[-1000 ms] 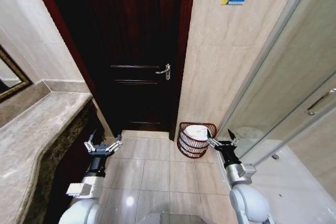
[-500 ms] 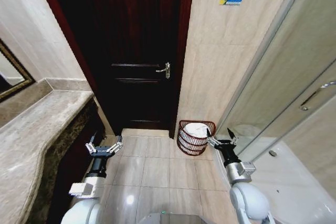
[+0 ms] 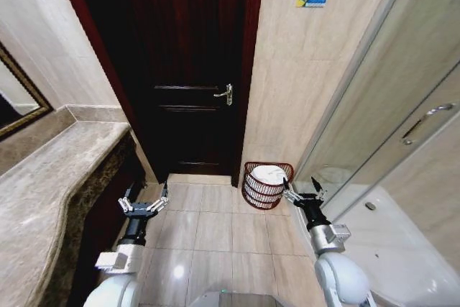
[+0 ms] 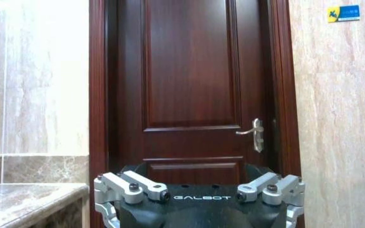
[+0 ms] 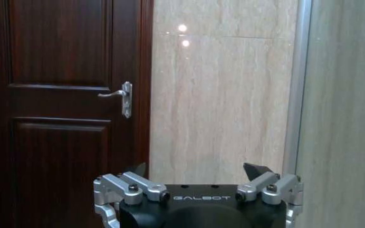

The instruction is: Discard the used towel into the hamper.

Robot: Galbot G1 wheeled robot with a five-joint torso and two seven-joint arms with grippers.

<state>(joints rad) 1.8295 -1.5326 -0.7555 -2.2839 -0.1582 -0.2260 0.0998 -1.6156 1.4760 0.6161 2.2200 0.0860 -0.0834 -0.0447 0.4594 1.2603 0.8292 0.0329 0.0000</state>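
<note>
Wicker hamper (image 3: 267, 185) by door w/ white towel (image 3: 270, 175) in it, left gripper (image 3: 144, 202) & right gripper (image 3: 302, 193) both spread wide, empty.

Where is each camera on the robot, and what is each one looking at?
Head view: up on the head, looking down at the floor, the hamper with a white towel, left gripper and right gripper, both open.
Left wrist view: on the left arm, facing the door; its gripper base shows.
Right wrist view: on the right arm, facing door and wall.
All three share the door handle.
</note>
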